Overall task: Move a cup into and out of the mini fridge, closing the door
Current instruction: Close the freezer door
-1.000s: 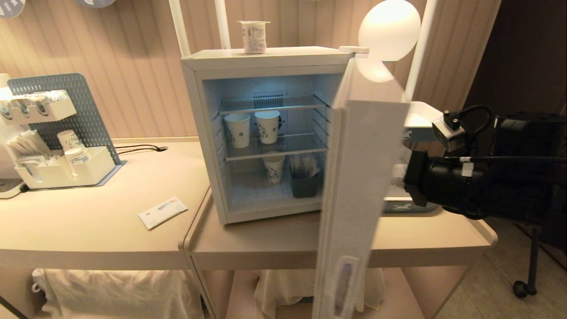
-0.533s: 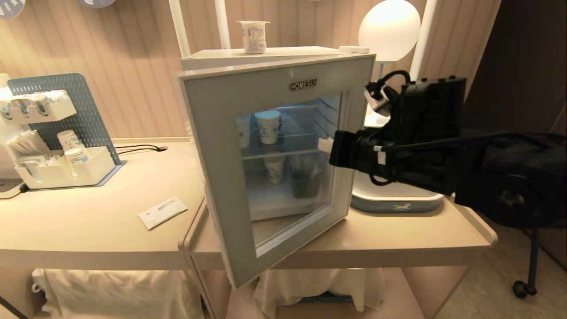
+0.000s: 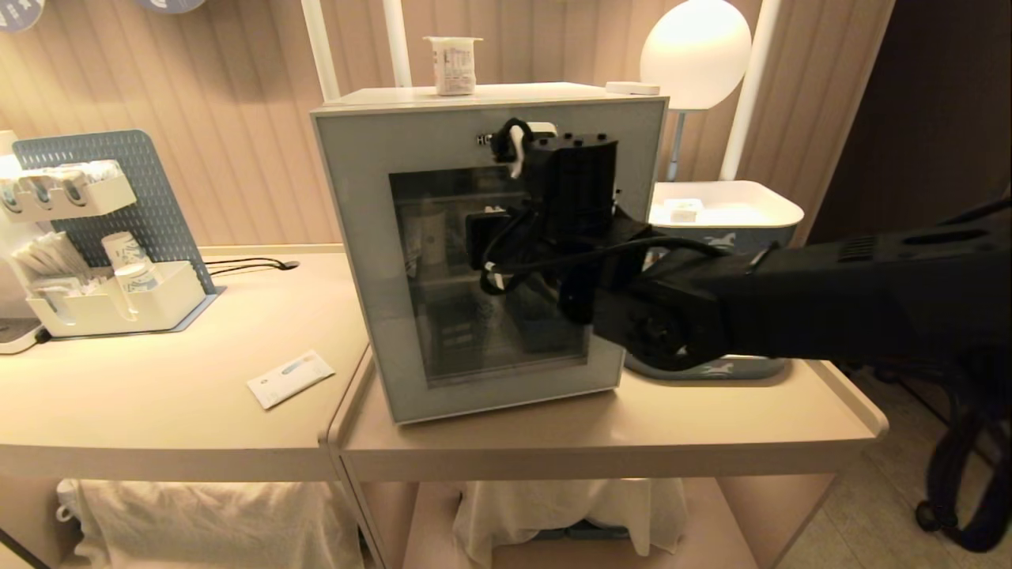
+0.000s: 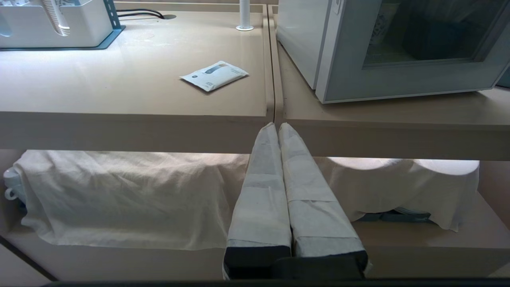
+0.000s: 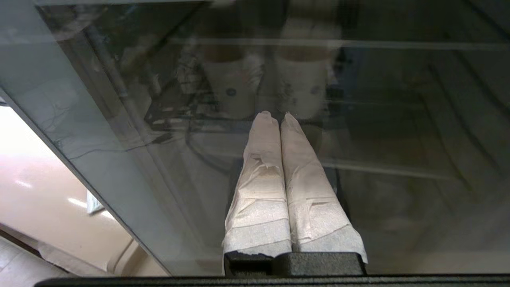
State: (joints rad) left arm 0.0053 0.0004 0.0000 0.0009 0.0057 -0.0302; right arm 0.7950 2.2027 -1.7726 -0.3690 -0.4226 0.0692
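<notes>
Pressing together with nothing between them, the right gripper's fingers (image 5: 279,131) point at the glass of the door (image 3: 364,237), which sits flush on the mini fridge (image 3: 474,96). The cup (image 3: 452,65) stands on the fridge's top at twelve o'clock. The left gripper (image 4: 277,129), fingers likewise closed and empty, hangs below the bench (image 4: 119,95) edge.

Two beige tabletops (image 3: 182,411) butt edge to edge, the left bearing a white organiser tray (image 3: 118,304) and a flat white sachet (image 3: 290,378), the right the white boxy mini fridge (image 3: 360,261) and a blue-based white basin (image 3: 723,213).
</notes>
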